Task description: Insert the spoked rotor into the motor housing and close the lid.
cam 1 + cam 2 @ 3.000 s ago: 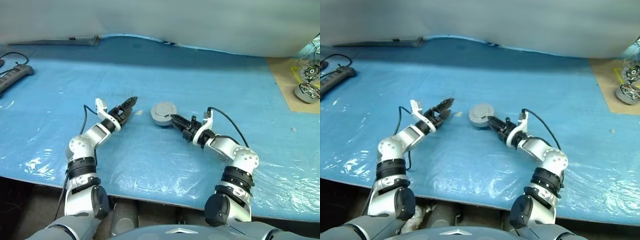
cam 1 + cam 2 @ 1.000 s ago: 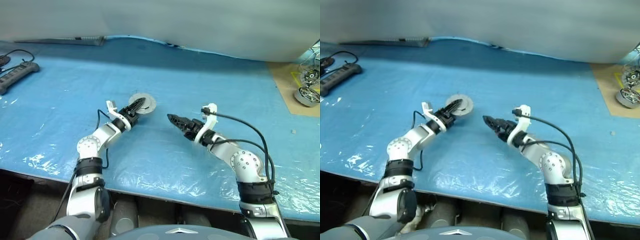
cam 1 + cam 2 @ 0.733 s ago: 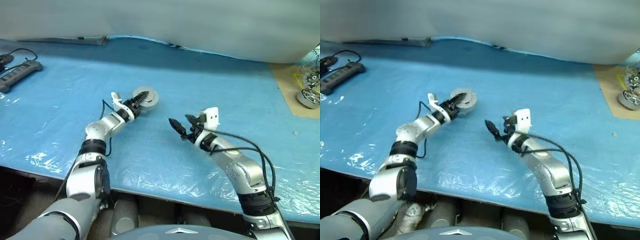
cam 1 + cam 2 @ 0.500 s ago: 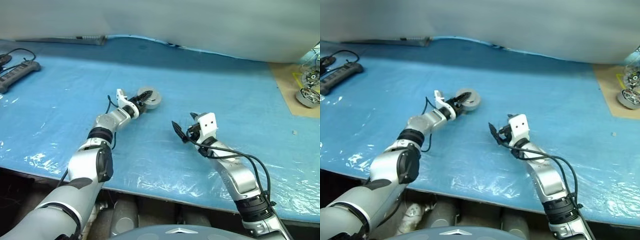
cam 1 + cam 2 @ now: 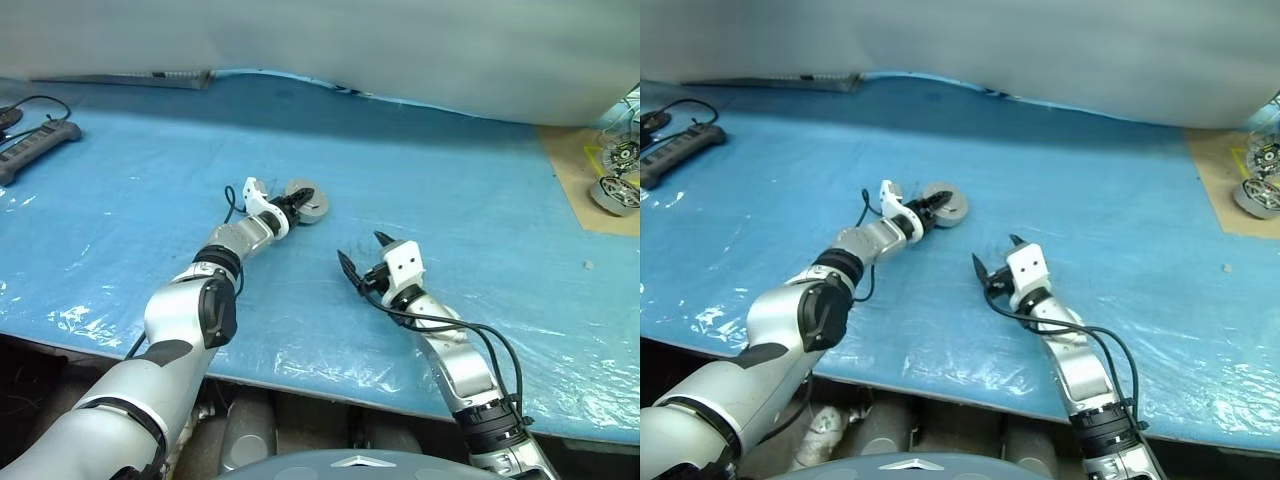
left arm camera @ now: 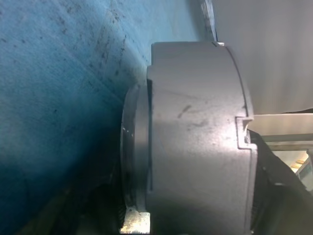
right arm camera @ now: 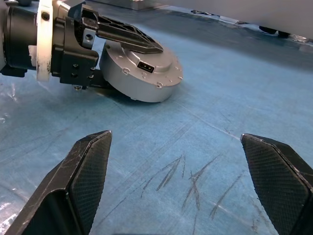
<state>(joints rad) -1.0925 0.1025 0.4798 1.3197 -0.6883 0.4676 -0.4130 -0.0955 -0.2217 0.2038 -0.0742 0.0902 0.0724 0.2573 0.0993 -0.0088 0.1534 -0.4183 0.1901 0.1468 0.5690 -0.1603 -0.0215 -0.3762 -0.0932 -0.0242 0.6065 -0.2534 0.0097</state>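
Now, well to the left of the motor housing (image 5: 318, 205), a power strip (image 5: 35, 150) lies at the edge of the blue sheet (image 5: 450, 150). The left gripper (image 5: 298, 202) reaches in from the housing's left and straddles it, with 1 black jaw lying across its top. Whether it is gripping or has let go I cannot tell.

1 second ago this gripper had the housing slightly farther from the robot. The housing now lies flat on the sheet, slightly nearer. 3 seconds ago it lay between both arms with the right one at its edge.

A grey lid (image 7: 146, 66) covers the housing's top and no copper shows, so the closing step looks done. Whether the spoked rotor sits inside I cannot tell.

The right gripper (image 5: 360, 252) is nearer the robot than the housing and to its right. It has drawn back only a little and rolled over, and its jaws are spread wide on nothing.

Far right of the housing, spare motor parts (image 5: 612, 185) rest on a tan board. Probably only the release remains.
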